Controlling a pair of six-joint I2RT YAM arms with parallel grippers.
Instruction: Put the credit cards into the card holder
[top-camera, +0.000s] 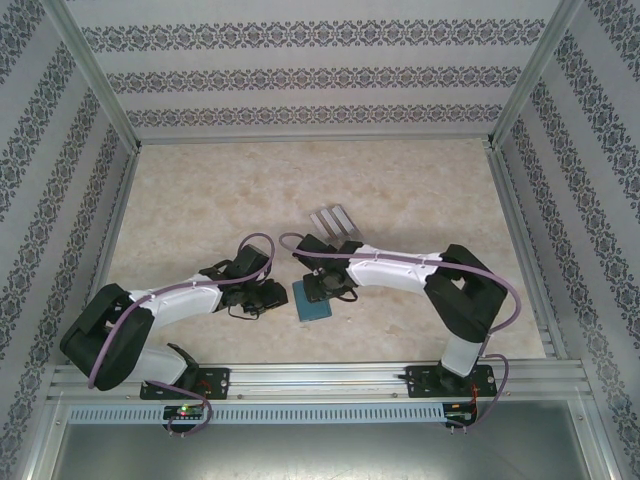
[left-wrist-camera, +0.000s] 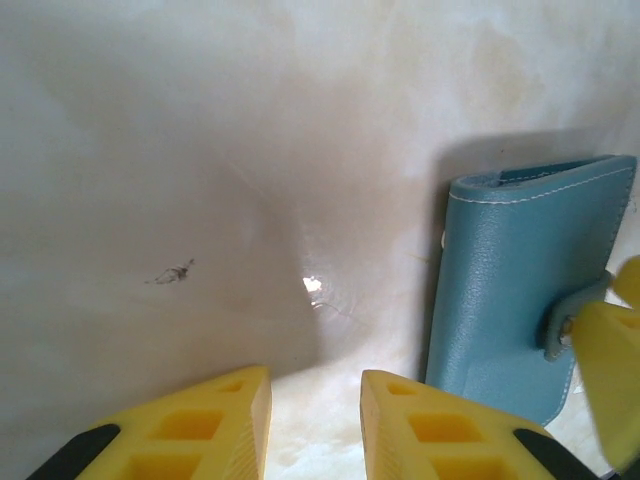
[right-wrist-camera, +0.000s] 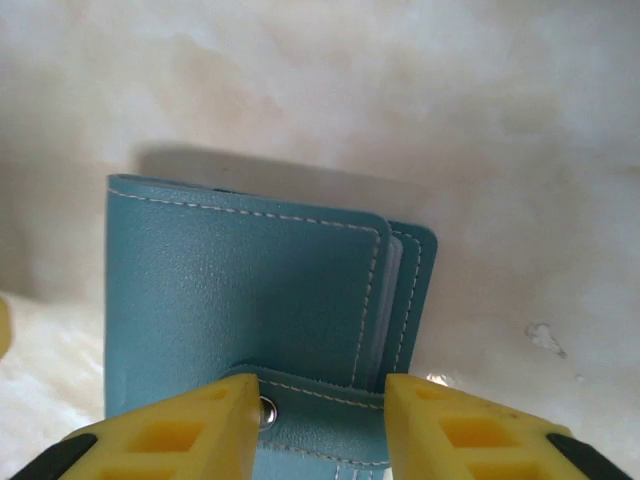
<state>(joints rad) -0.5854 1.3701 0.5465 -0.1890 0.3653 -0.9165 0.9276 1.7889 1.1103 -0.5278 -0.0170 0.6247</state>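
Note:
The teal card holder (top-camera: 310, 303) lies shut on the table between the two arms, its snap tab (right-wrist-camera: 330, 400) fastened. My right gripper (right-wrist-camera: 322, 390) hangs low over it, open. Its fingers stand either side of the tab, and the left finger (right-wrist-camera: 200, 420) is against the metal snap. Just left of the card holder (left-wrist-camera: 510, 300), my left gripper (left-wrist-camera: 315, 385) is open over bare table with nothing between its fingers. A small fan of grey credit cards (top-camera: 335, 219) lies flat on the table beyond the right gripper (top-camera: 322, 288).
The marbled tabletop (top-camera: 200, 200) is walled by patterned panels on three sides, with a metal rail (top-camera: 320, 378) along the near edge. A yellow finger of the right gripper (left-wrist-camera: 612, 370) shows at the card holder's tab in the left wrist view.

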